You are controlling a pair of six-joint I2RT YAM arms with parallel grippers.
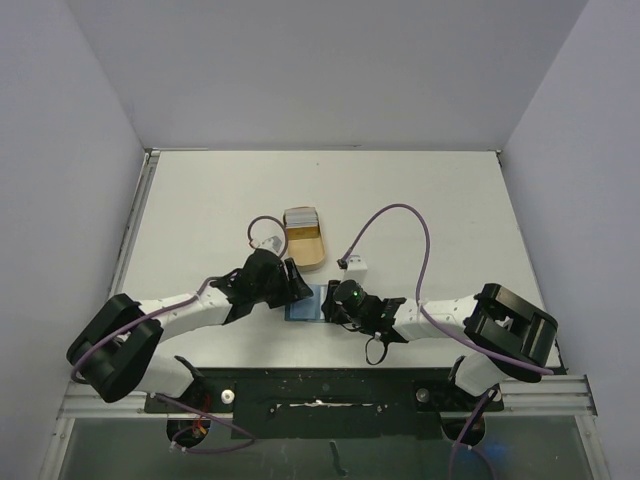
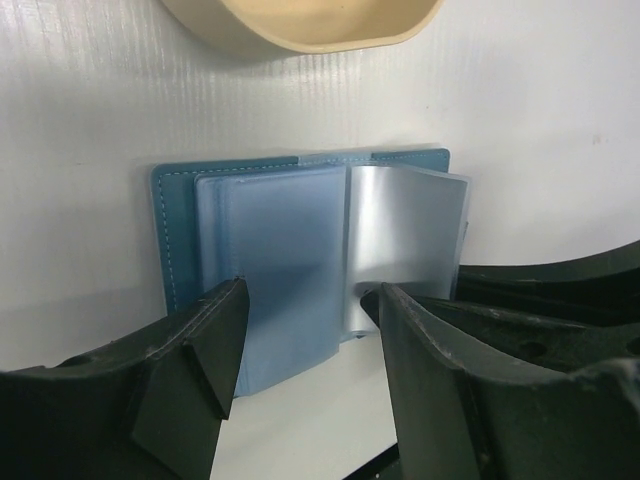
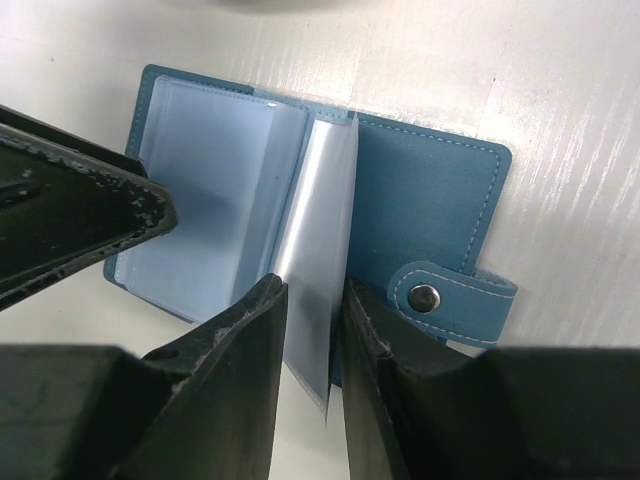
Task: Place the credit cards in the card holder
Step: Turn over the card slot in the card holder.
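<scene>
- Both arms reach from the near edge toward the middle of the tabletop (image 1: 430, 200). They lie low and stretched, so the two hands meet over the holder (image 1: 303, 304) from opposite sides.
- The right hand (image 3: 312, 290) has its fingers pressed almost together, pinching one clear sleeve (image 3: 325, 200) of the holder near its free edge. It seems to hold this sleeve up and away from the others, so that a pocket is open for a card.
- The left hand (image 2: 308, 295) is about half open, with nothing between its fingers. It is tilted down over one edge of the open holder, one finger above the flat pale-blue sleeves and the other beside the lifted sleeve. It cannot be told whether a finger touches the holder. Probably the hand is there to keep the holder flat.
- The holder lies open on the tabletop, cover down, with its snap tab (image 3: 455, 300) free at one side.
- Just beyond the holder stands the tray (image 1: 308, 252), and the cards (image 1: 300, 216) lie in a stack at its far end. No card shows in a hand or in the holder, so the filling is judged as not yet begun.
</scene>
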